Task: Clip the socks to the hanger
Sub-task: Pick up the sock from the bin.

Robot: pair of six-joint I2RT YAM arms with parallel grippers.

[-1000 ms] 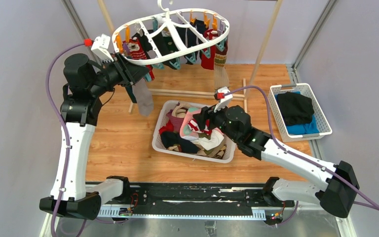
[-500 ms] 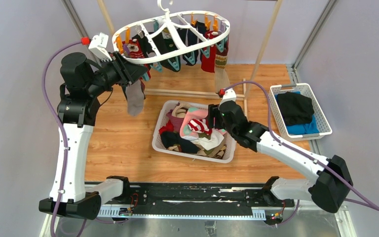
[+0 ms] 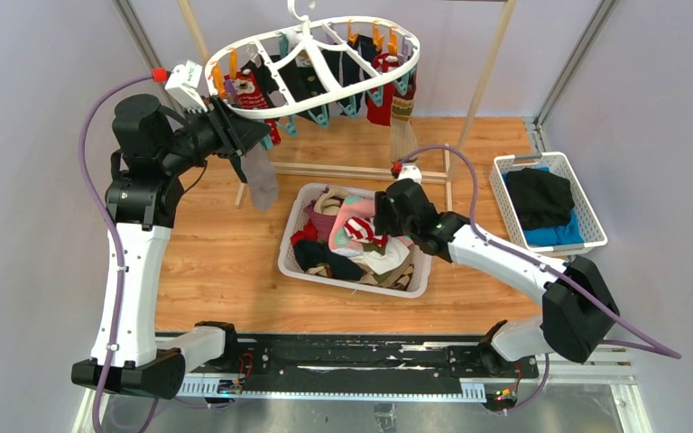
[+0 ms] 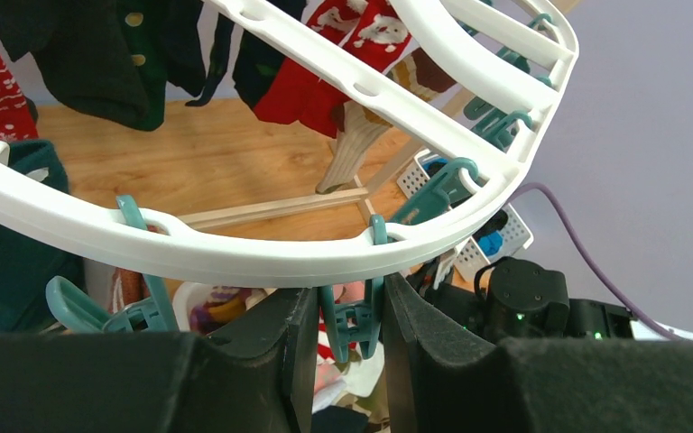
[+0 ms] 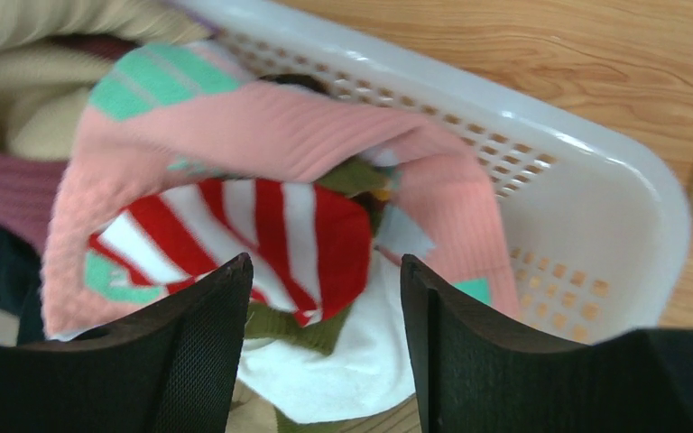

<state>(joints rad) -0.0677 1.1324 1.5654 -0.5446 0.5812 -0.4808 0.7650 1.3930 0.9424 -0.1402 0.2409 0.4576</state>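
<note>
The white oval hanger [image 3: 395, 79] hangs at the back with several socks clipped to it. My left gripper [image 3: 235, 135] is at its left rim; in the left wrist view [image 4: 350, 298] its fingers are closed on a teal clothespin [image 4: 354, 317] under the rim [image 4: 235, 257]. A grey sock [image 3: 258, 176] hangs below this gripper; what holds it is hidden. My right gripper [image 3: 375, 225] is open and empty over the sock pile, its jaws [image 5: 325, 268] straddling a red-white striped sock [image 5: 298, 234] beside a pink sock [image 5: 280, 126].
The socks lie in a white slotted basket [image 3: 286, 257] at mid-table, its rim in the right wrist view [image 5: 595, 171]. A second white basket [image 3: 597, 221] with black and blue clothes stands at the right. A wooden pole frame [image 3: 487, 63] carries the hanger.
My right arm has lowered its gripper over the right part of the sock pile. The grey sock swung slightly left, then back.
</note>
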